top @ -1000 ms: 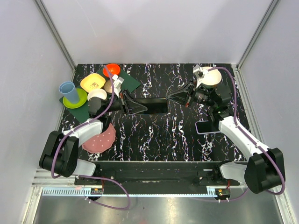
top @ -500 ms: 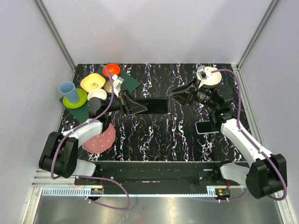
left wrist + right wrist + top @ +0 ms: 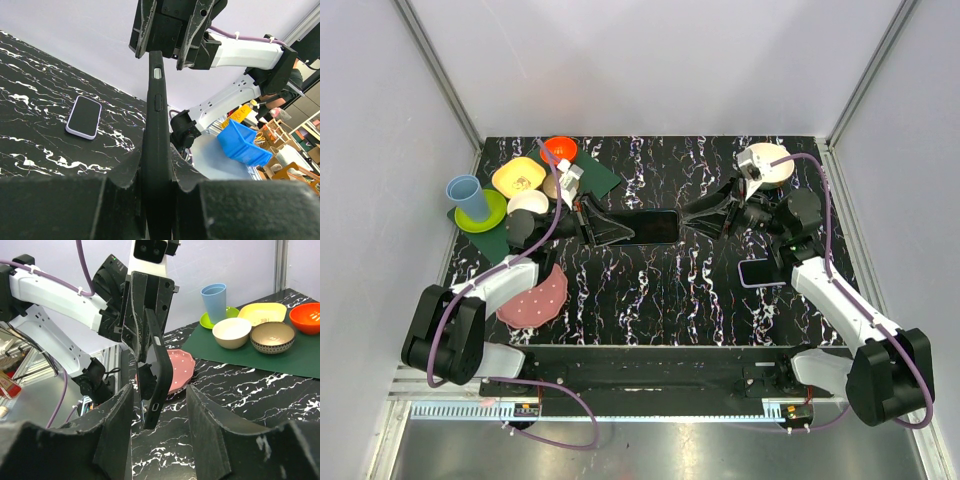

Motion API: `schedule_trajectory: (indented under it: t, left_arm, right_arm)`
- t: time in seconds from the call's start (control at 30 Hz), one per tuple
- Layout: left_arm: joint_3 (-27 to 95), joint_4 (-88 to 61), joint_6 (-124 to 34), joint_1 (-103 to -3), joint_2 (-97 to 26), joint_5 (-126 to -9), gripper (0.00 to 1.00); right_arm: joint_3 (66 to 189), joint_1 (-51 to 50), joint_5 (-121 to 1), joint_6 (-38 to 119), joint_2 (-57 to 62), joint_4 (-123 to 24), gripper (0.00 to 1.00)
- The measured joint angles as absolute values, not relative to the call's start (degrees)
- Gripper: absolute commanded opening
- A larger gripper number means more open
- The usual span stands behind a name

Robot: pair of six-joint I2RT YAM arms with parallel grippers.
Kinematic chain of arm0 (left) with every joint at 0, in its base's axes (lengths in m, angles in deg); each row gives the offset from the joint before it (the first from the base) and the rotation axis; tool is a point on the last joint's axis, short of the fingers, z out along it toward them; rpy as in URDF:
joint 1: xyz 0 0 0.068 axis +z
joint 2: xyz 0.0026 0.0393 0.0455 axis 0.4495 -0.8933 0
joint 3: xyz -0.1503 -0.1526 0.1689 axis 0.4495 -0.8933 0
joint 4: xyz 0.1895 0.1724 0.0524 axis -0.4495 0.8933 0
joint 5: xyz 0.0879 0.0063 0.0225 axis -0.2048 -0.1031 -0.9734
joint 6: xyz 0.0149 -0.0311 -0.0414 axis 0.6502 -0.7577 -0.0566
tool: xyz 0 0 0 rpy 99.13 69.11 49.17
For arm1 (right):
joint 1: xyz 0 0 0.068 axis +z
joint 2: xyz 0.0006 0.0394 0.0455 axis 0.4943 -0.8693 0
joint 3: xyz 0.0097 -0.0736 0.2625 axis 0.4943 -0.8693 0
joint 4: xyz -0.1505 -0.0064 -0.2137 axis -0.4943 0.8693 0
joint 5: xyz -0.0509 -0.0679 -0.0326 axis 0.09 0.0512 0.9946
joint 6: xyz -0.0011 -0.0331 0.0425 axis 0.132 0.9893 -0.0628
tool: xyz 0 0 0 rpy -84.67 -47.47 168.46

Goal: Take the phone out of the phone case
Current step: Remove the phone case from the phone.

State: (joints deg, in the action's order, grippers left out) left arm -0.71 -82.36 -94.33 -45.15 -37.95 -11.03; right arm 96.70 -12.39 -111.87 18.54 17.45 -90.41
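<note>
Where the dark marbled bench (image 3: pixel 660 290) reaches its left edge, the crockery gathers on one dark green mat (image 3: pixel 600 178). One blue cup (image 3: pixel 467 195) stands on one green plate (image 3: pixel 492 215). Beside them are four open dishes: one yellow dish (image 3: pixel 518 177), one orange bowl (image 3: pixel 560 149), one white bowl (image 3: pixel 528 201) and one speckled brown bowl (image 3: pixel 272 337). One pink plate (image 3: pixel 535 298) lies nearer the front, partly under the left arm (image 3: pixel 505 280).

The left jaws are narrow and clamped on the near end of one black phone case (image 3: pixel 650 227). They hold it on edge above the middle of the bench, with its side buttons showing in the left wrist view. Whether a phone sits inside it cannot be told.

At the case's other end the right jaws stand apart. One finger (image 3: pixel 117 420) is on each side of the case, with a gap on both sides, so they straddle it without gripping.

Further right, one phone with a lilac rim (image 3: pixel 763 272) lies flat on the bench, screen up, apart from the case and close by the right arm (image 3: pixel 840 305). One pale bowl (image 3: pixel 767 165) sits at the back right, behind that arm's wrist.

That makes two arms, two phone-shaped things, five bowls or dishes, two plates and one cup.
</note>
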Motion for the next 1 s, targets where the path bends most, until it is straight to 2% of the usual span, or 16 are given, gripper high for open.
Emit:
schedule_trajectory:
  t: [0.23, 0.57, 0.83, 1.0]
  left_arm:
    - [-0.84, -82.36, -93.93, -45.15, -37.95, -11.05, 0.00]
    - [-1.01, -82.36, -93.69, -45.54, -37.95, -11.05, 0.00]
    - [-1.03, -82.36, -93.43, -45.63, -37.95, -11.05, 0.00]
    - [-1.03, -82.36, -93.30, -45.83, -37.95, -11.05, 0.00]
  right_arm:
    - [96.67, -12.39, -110.89, 16.64, 17.45, -91.92, 0.47]
    - [96.65, -12.39, -109.05, 15.13, 16.14, -92.51, 0.46]
    - [96.63, -12.39, -109.07, 13.66, 15.38, -93.71, 0.39]
    - [96.59, -12.39, -109.16, 12.29, 15.29, -95.30, 0.39]
